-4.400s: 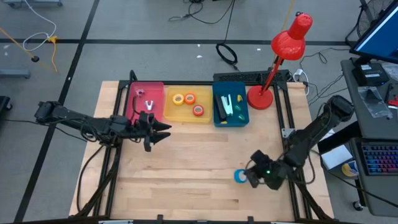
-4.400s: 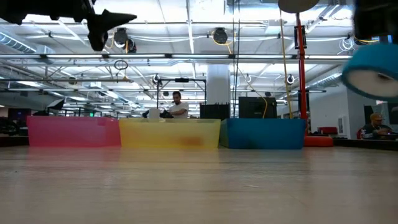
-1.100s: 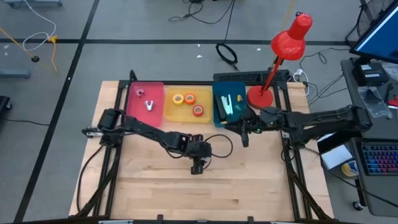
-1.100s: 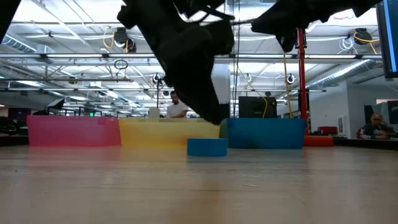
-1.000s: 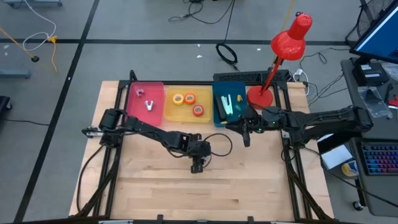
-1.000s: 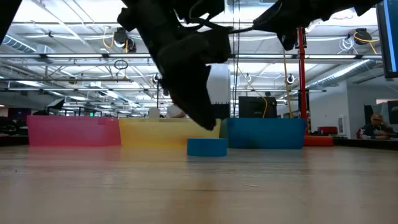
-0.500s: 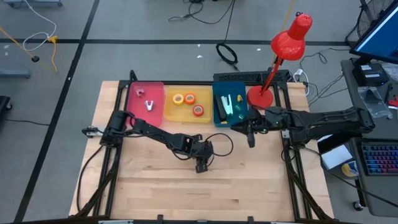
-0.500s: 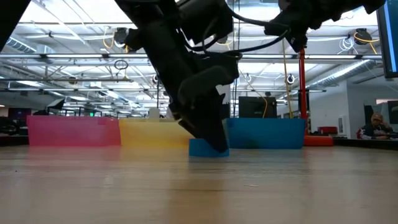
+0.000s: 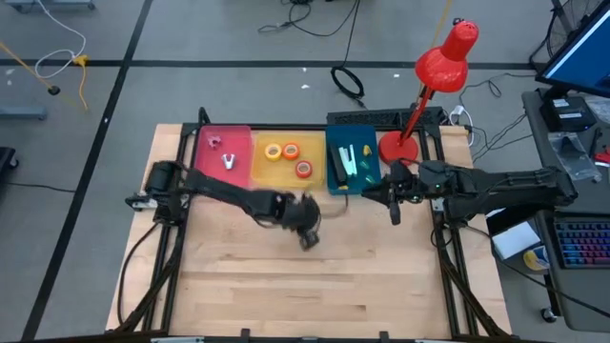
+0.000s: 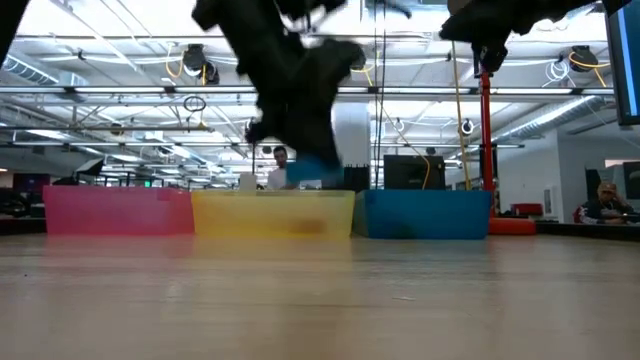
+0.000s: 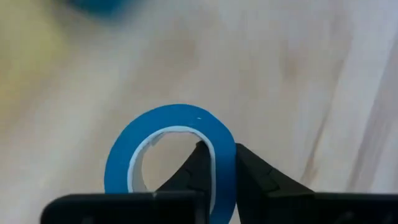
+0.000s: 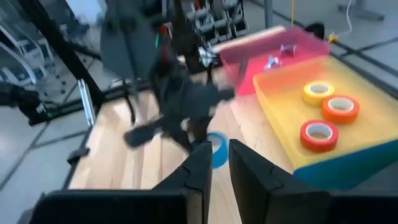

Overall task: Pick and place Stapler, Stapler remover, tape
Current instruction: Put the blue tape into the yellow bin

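Near the middle of the wooden surface [image 9: 286,286], just in front of the yellow bin [image 9: 286,177], left claw [image 9: 307,229] clamped on the blue tape roll [image 11: 171,158]. Left wrist view: one finger inside the ring, the other outside, pinching the wall of the roll. Low view: roll [image 10: 308,171] hangs clear of the surface, level with the top of the bins. Three other rolls lie in the yellow bin: yellow tape [image 9: 274,151], orange tape [image 9: 291,150], red tape [image 9: 303,169]. Pink bin [image 9: 221,158] to the left holds a small metal item, too small to identify. Blue bin [image 9: 353,183] to the right holds a dark stapler [image 9: 339,166] and green items beside it. Right claw [image 9: 393,205] hovers just right of the blue bin, fingers nearly together, nothing between them. Red desk lamp [image 9: 431,86] stands at the far right corner.
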Controlling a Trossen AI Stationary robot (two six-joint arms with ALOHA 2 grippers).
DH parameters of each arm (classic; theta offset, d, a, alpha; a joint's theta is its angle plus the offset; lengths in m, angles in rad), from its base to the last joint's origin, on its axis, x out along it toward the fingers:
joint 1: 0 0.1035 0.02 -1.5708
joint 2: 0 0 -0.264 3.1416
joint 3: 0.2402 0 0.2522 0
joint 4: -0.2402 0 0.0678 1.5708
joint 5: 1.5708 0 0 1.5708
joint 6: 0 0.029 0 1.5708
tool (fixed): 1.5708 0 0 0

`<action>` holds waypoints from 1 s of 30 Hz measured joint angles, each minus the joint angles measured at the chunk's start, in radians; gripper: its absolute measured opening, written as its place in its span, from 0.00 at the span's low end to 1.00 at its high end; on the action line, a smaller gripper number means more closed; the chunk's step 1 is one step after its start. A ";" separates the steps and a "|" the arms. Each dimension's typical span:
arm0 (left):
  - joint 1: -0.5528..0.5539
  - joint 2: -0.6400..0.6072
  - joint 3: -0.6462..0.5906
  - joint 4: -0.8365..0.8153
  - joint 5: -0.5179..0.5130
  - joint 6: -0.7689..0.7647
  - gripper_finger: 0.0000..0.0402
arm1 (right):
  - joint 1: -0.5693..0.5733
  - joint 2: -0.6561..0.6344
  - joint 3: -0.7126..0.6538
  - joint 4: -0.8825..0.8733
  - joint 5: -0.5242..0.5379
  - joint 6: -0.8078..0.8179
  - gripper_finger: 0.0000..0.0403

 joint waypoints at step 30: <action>0.511 -0.096 -0.002 -0.184 0.048 0.375 0.09 | 0.000 -0.112 0.000 -0.001 -0.015 -0.035 0.12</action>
